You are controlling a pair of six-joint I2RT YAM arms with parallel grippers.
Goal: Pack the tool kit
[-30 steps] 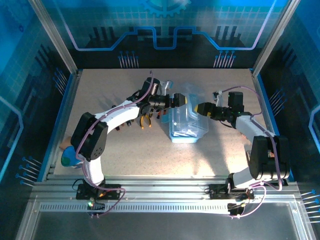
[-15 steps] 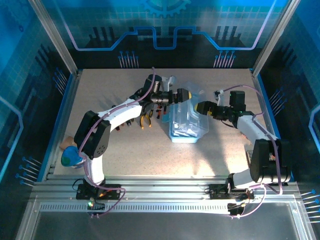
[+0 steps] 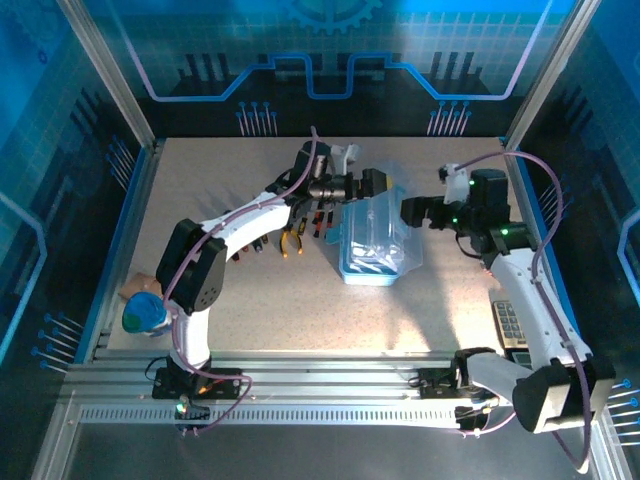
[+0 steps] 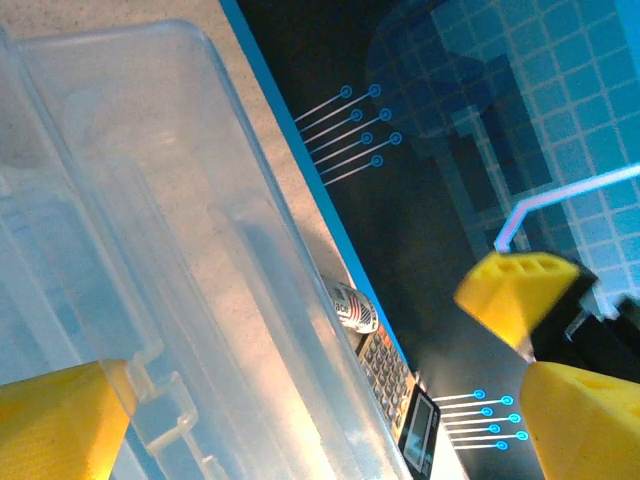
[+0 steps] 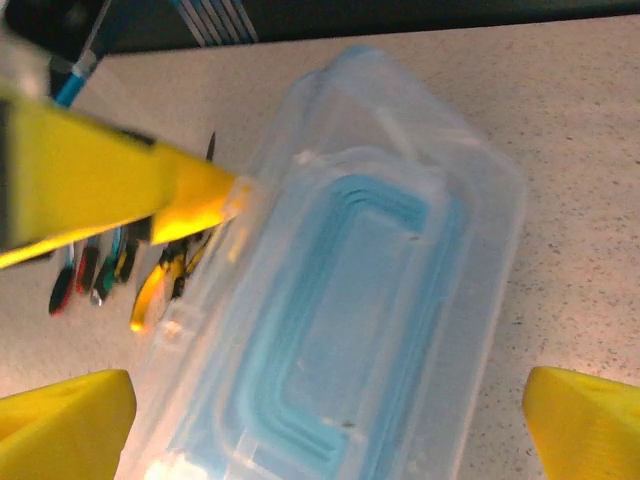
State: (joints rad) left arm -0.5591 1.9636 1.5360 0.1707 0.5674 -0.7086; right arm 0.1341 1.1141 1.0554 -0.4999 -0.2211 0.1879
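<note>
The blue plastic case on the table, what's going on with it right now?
Two robot arms are working on the translucent blue case mid-table. The left pincer is open at the case's far left rim, with one finger against the edge. The right pincer is open too, just off the case's right side. The orange-handled pliers and screwdrivers lie on the table left of the case, not yet packed.
</note>
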